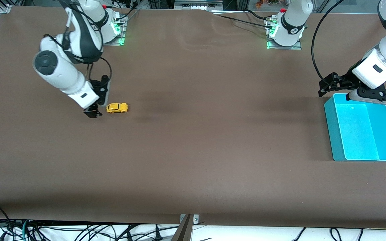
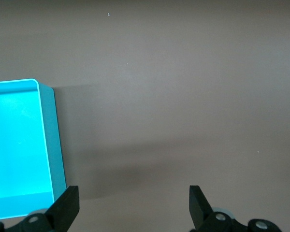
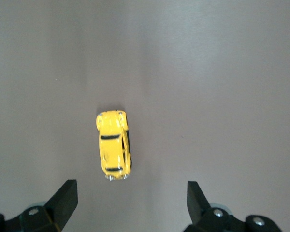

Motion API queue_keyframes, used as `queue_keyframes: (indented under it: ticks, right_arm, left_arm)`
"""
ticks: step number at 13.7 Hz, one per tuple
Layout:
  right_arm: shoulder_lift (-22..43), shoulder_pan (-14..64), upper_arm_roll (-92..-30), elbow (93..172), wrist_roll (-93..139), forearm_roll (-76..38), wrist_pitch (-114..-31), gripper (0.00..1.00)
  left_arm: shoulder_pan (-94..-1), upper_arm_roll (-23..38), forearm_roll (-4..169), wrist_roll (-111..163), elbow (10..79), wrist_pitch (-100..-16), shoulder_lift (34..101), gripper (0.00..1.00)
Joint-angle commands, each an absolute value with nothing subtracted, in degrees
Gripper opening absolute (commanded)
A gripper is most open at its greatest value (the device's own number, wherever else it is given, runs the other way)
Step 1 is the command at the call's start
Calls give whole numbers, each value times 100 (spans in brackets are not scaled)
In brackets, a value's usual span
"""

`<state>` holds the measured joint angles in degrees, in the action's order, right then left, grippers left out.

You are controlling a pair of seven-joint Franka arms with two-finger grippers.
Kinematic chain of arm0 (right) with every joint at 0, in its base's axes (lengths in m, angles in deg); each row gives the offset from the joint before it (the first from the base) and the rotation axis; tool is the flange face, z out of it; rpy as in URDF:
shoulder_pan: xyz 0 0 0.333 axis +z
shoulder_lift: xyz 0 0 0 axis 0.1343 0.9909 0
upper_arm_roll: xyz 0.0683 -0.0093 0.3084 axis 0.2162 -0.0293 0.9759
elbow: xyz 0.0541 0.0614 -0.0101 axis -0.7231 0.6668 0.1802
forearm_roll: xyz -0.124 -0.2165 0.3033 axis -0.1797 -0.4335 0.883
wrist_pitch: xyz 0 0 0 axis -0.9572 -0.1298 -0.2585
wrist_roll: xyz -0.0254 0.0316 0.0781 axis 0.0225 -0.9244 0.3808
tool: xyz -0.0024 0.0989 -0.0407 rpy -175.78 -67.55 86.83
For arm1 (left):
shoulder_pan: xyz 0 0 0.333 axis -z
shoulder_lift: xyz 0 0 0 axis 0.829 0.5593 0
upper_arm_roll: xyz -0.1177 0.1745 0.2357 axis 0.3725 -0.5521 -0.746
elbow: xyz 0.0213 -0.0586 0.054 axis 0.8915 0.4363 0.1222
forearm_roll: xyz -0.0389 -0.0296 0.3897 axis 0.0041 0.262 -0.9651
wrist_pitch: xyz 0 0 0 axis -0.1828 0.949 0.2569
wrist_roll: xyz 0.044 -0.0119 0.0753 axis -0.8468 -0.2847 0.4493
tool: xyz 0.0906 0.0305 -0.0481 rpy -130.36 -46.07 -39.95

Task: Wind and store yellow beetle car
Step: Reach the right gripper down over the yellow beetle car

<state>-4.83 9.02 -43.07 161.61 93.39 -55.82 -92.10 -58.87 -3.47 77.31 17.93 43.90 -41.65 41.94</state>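
Brown table [image 1: 193, 150], yellow beetle car [image 1: 116, 107] and turquoise bin [image 1: 362, 132] on it

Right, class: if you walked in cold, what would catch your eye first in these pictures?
Probably the yellow beetle car, tiny and bright on the brown table toward the right arm's end, with the right gripper still well above the table, jaws open. Next, the turquoise bin at the left arm's end, empty, with the left gripper open over its edge.
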Motion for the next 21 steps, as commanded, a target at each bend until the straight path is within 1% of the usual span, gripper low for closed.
queue_keyframes:
  ticks: [1, 3, 6, 8, 11, 13, 18, 19, 20, 21]
  right_arm:
    - [13, 868, -4286, 16173, 9400, -5645, -9582, 100]
    - [338, 877, -4286, 16182, 9470, -5671, -9600, 100]
    - [497, 877, -4277, 16199, 9610, -5742, -9705, 100]
    - [541, 886, -4277, 16365, 9786, -5803, -10038, 98]
    - [541, 921, -4277, 16524, 9796, -5918, -10267, 98]
    - [533, 930, -4277, 16865, 9796, -5918, -10811, 98]
    - [462, 921, -4277, 17017, 9813, -5926, -10875, 96]
    - [471, 921, -4286, 17025, 9813, -5927, -10883, 94]
    - [480, 921, -4277, 17025, 9813, -5927, -10892, 89]
    - [471, 921, -4286, 17043, 9813, -5927, -10892, 80]
  left_arm:
    - [-5898, -345, 7860, 1667, 4217, -4062, 4272, 100]
    - [-5898, -345, 7860, 1667, 4217, -4062, 4272, 100]
    - [-5898, -345, 7860, 1667, 4217, -4062, 4272, 100]
    - [-5898, -345, 7860, 1667, 4217, -4062, 4272, 100]
    - [-5898, -345, 7860, 1658, 4217, -4062, 4272, 100]
    - [-5907, -345, 7860, 1658, 4217, -4062, 4272, 100]
    - [-5898, -345, 7860, 1658, 4217, -4062, 4272, 100]
    - [-5898, -345, 7860, 1658, 4217, -4062, 4272, 100]
    - [-5898, -345, 7860, 1658, 4217, -4062, 4272, 100]
    - [-5907, -345, 7860, 1658, 4217, -4062, 4272, 100]
